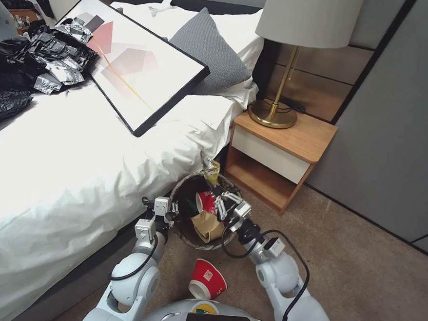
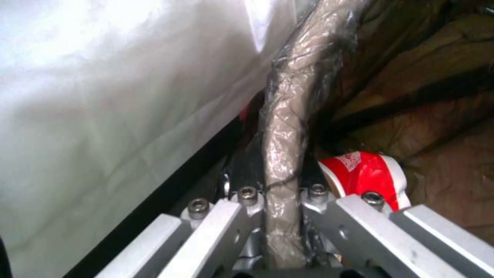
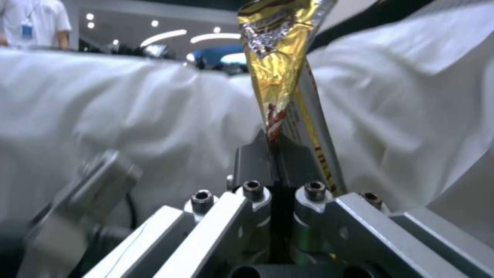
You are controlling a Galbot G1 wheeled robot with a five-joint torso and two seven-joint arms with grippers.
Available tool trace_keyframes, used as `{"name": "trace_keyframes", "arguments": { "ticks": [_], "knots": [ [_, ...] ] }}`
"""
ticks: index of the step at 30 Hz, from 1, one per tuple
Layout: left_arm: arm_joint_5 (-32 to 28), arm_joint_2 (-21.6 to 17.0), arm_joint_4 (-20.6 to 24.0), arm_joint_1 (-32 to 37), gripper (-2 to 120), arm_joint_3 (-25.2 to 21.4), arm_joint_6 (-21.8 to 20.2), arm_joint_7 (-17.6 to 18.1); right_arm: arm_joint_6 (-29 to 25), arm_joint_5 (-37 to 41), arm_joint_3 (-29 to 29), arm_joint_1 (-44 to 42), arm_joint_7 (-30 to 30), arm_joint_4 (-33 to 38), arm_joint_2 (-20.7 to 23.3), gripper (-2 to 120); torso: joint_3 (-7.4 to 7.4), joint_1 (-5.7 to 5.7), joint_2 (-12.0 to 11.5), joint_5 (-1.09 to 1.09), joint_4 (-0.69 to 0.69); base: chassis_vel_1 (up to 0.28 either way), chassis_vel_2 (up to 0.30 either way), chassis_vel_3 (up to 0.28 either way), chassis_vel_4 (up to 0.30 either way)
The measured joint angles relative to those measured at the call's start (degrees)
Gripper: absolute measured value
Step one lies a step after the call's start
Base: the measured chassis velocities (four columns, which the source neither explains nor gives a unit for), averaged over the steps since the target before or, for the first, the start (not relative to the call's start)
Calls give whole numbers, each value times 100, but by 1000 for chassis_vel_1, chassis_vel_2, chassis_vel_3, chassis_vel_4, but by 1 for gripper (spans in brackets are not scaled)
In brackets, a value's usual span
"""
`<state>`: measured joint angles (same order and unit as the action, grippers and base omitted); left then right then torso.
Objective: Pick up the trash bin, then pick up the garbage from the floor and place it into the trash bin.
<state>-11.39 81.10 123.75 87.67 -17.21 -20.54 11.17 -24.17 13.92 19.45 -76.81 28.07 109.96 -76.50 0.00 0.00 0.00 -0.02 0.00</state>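
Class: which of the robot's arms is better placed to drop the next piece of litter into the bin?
Right. The right gripper already pinches the yellow wrapper above the trash bin, while the left gripper is clamped on its rim.

Both arms: glossy white rounded shells w/ black cables looped alongside. Left gripper & right gripper: silver metal linkage bars, hex-socket screws, black finger pads.
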Motion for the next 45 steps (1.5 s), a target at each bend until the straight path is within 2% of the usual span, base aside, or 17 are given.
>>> {"name": "trace_keyframes", "arguments": {
  "ticks": [5, 7, 17, 19, 21, 24, 25, 32, 33, 36, 37, 40, 41, 43, 45],
  "knots": [
    [5, 6, -7, 1, 0, 24, 0, -1, 80, 3, -390, -206, -9, 155, 52, 0, 0, 0, 0, 2, -1, 0, 0, 0, 0],
    [9, 10, -10, -1, 0, 57, -3, -1, -2, -156, -569, -347, 12, -47, 71, 0, 0, 0, 0, 2, -1, 0, 0, 0, 0],
    [10, 28, 5, -20, 0, 70, -11, -3, -167, -388, -563, -389, 57, -430, -17, 0, 0, 0, 0, 1, 0, 0, 0, 0, 0],
    [8, 27, 23, -19, 0, 78, -14, -3, -169, -446, -519, -380, 56, -496, -20, 10, 0, 0, 0, 2, -1, 0, 0, 0, 0],
    [8, 23, 28, -15, 0, 79, -15, -3, -170, -450, -502, -366, 56, -516, -21, 13, 0, 0, 0, 2, -1, 0, 0, 0, 0],
    [5, 16, 71, -2, 0, 82, -18, -3, -167, -448, -480, -315, 56, -533, -20, 30, 0, 0, 0, 1, -1, 0, 0, 0, 0],
    [5, 16, 71, -2, 0, 82, -18, -3, -167, -448, -480, -315, 56, -533, -20, 30, 0, 0, 0, 1, -1, 0, 0, 0, 0],
    [-35, 7, 123, 26, 0, 88, -54, 5, -118, -414, -472, -209, 48, -556, -16, 55, 0, 0, 0, 2, 0, 0, 0, 0, 0],
    [-35, 7, 123, 26, 0, 88, -54, 5, -118, -414, -472, -209, 48, -556, -16, 55, 0, 0, 0, 2, 0, 0, 0, 0, 0],
    [-35, 2, 130, 25, 0, 88, -78, 5, -74, -377, -470, -161, 46, -557, -10, 72, 0, 0, 0, 2, -1, 0, 0, 0, 0],
    [-35, 2, 130, 25, 0, 88, -78, 5, -74, -377, -470, -161, 46, -557, -10, 72, 0, 0, 0, 2, -1, 0, 0, 0, 0],
    [-38, -1, 131, 19, 0, 92, -107, 8, -68, -371, -456, -145, 54, -566, -1, 88, 0, 0, 0, 2, -1, 0, 0, 0, 0],
    [-38, -1, 131, 19, 0, 92, -107, 8, -68, -371, -456, -145, 54, -566, -1, 88, 0, 0, 0, 2, -1, 0, 0, 0, 0],
    [-38, -3, 131, 19, 0, 95, -122, 12, -68, -368, -436, -142, 58, -570, -3, 97, 0, 0, 0, 2, -1, 0, 0, 0, 0],
    [-39, -4, 130, 19, 0, 96, -127, 12, -68, -364, -427, -142, 58, -570, -5, 98, 0, 0, 0, 2, -1, 0, 0, 0, 0]
  ]
}}
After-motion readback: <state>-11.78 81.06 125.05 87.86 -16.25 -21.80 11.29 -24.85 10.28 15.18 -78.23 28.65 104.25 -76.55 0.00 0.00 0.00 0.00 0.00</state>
